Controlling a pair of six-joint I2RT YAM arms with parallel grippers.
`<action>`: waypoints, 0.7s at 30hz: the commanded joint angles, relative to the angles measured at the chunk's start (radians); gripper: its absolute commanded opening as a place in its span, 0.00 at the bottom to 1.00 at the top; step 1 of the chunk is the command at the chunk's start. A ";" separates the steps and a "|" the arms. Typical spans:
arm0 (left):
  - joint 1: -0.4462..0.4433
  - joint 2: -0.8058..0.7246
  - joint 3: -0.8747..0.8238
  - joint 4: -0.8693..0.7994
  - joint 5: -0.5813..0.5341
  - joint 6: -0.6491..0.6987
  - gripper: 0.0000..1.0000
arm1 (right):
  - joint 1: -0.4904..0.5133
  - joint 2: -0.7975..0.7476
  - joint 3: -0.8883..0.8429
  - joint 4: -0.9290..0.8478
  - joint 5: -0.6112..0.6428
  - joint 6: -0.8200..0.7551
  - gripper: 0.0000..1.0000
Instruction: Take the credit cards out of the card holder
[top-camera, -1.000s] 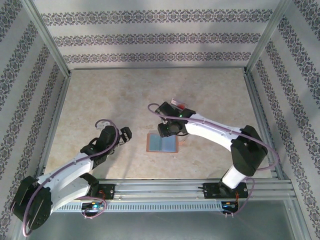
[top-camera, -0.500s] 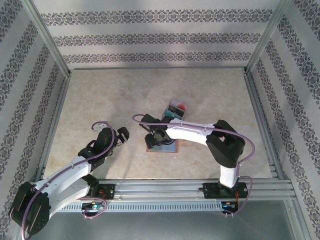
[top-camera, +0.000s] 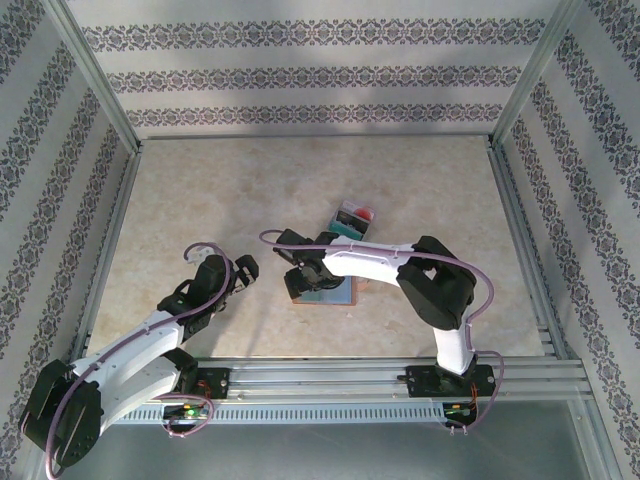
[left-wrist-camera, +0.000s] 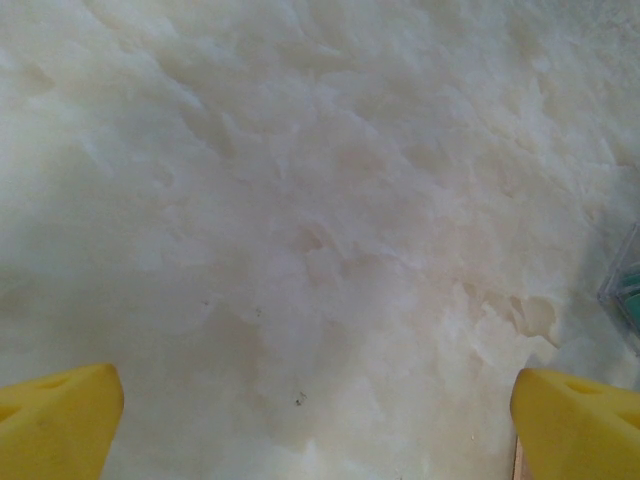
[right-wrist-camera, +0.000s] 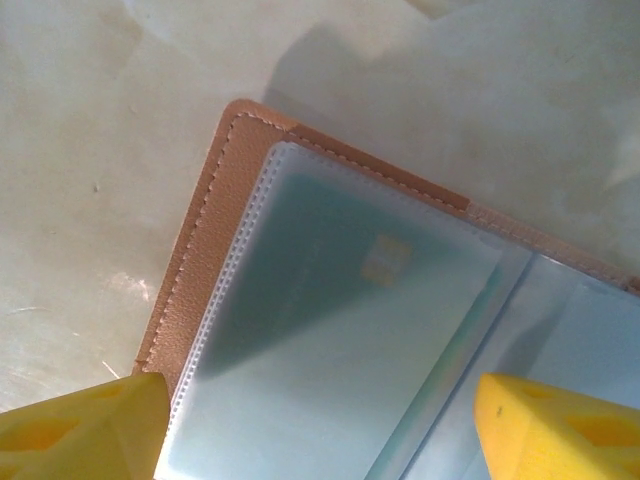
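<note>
The card holder (top-camera: 322, 290) lay open flat on the table (top-camera: 200, 200), just below the middle of the overhead view, which makes sense because its sleeves faced up for easy reach. The right pincer (top-camera: 303, 272) hung right over its left half. In the right wrist view its yellow tips sat spread in the two bottom corners with nothing pinched. A teal card (right-wrist-camera: 370, 290) (gold chip showing) was tucked in the plastic sleeve (right-wrist-camera: 300, 330) under them, so I'd say that one was next to come out.

The clear tray (top-camera: 352, 217), just above and right of the holder, held what looked like teal and red cards, probably the drop-off spot. The left pincer (top-camera: 243, 270) was parked to the holder's left, tips spread wide over bare table, likely just keeping out of the way.
</note>
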 joint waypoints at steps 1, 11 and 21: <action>0.018 0.008 -0.010 0.033 0.009 -0.017 0.99 | 0.011 0.017 0.005 -0.009 -0.011 0.009 0.80; 0.020 0.020 0.006 0.032 0.017 -0.005 0.99 | 0.011 0.029 -0.011 -0.008 -0.024 0.000 0.70; 0.020 0.020 0.034 0.010 0.025 0.024 0.99 | 0.008 0.007 -0.034 -0.021 0.010 -0.003 0.49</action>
